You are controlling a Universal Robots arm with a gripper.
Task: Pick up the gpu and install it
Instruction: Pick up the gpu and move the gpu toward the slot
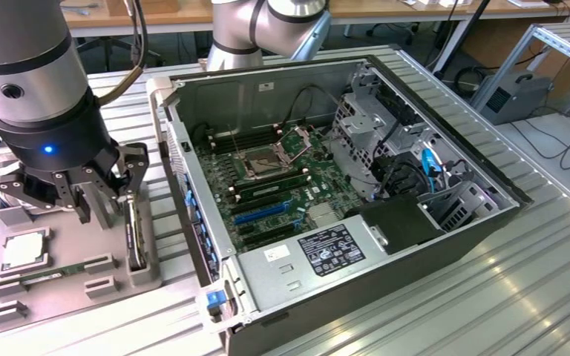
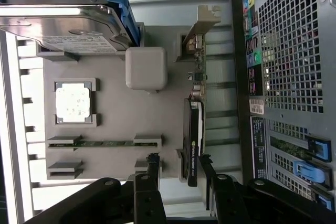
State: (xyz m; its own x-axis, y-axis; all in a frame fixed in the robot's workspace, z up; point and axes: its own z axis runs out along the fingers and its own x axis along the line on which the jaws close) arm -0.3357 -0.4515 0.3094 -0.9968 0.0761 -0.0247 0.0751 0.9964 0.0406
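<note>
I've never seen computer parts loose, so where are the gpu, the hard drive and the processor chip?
gpu (image 2: 193, 140), wrist view, black labelled edge.
hard drive (image 2: 63, 27), wrist view, shiny metal face.
processor chip (image 2: 73, 102), wrist view, middle of its pale lid.

The gpu (image 2: 193, 129) is showing a dark edge with a faint sheen, and its end bracket (image 2: 203, 24) is looking like pale, bare metal. The tray (image 2: 110, 77) holding it, lying at nine o'clock from the computer case (image 1: 265, 89) in the exterior view, is looking like smooth, matt grey plastic. The processor chip (image 2: 73, 102) in the tray is wearing a pale, dull metal lid. The hard drive (image 2: 58, 24) is gleaming with a polished metal face, and a glossy blue plastic rail (image 2: 119, 3) is running along it. The gripper (image 2: 178, 161) is looking matt black. The case is showing grey sheet metal inside and a perforated metal grille (image 2: 291, 45) outside. The table (image 1: 503, 297) is shining as ribbed, brushed aluminium.
</note>
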